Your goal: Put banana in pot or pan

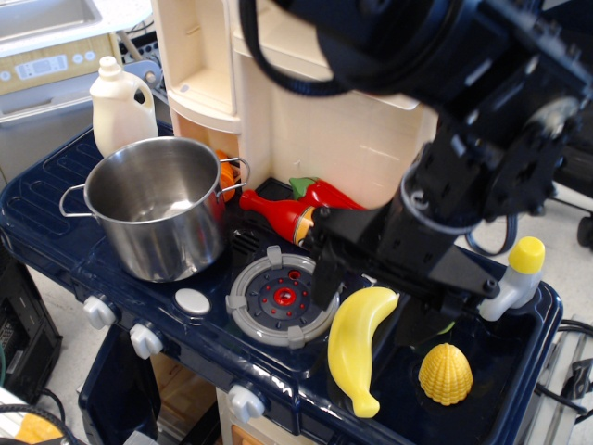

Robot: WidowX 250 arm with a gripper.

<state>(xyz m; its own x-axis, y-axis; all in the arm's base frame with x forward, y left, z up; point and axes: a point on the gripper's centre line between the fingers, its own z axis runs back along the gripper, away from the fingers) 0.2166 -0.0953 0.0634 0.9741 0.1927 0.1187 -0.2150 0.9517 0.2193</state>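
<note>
The yellow banana [356, 348] lies on the dark blue toy stove top, between the grey burner [278, 298] and the sink, its far end under my gripper. My black gripper [371, 298] is open and hangs just above the banana's far end, one finger [324, 276] to its left and the other [419, 320] to its right. It holds nothing. The shiny steel pot [157, 215] with wire loop handles stands empty at the left of the stove top, well apart from the gripper.
A red ketchup bottle [281, 211] and a red pepper [322, 192] lie behind the burner, partly hidden by my arm. A yellow corn piece [445, 374] sits in the sink. A yellow-capped tap [519, 271] stands at the right, a white jug [120, 104] behind the pot.
</note>
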